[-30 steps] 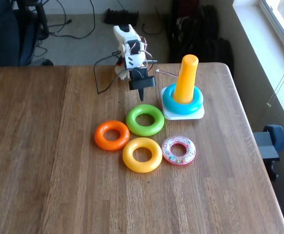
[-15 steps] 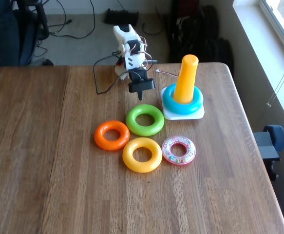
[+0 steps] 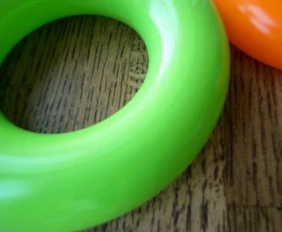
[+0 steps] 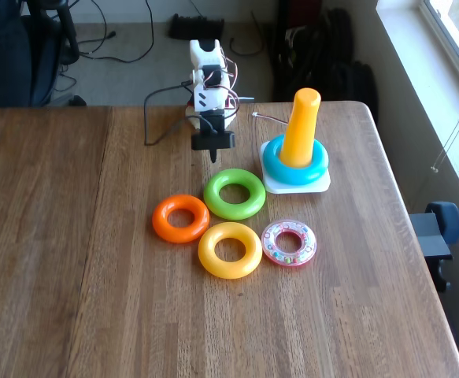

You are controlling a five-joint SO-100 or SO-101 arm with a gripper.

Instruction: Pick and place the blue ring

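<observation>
I've pulled the fingers (image 4: pixel 213 157) back and left, closed and empty; the blue ring (image 4: pixel 294 167) sits on its peg to their right; placement looks done.

The blue ring (image 4: pixel 294 168) is a smooth, glossy cyan-blue plastic donut, seen in the fixed view toward the right side of the worktop (image 4: pixel 72 260). It lies flat and level around the foot of an upright orange-yellow peg (image 4: pixel 301 127), which rises through its hole — the ring sits at the very bottom of the peg, resting on the peg's white square base (image 4: pixel 296 186). Its front and side curves show fully, while the peg hides part of its far rim. It looks a little wider than the other rings lying on the wood, and it sits apart from them, to the right of the green ring (image 4: pixel 235 194).
</observation>
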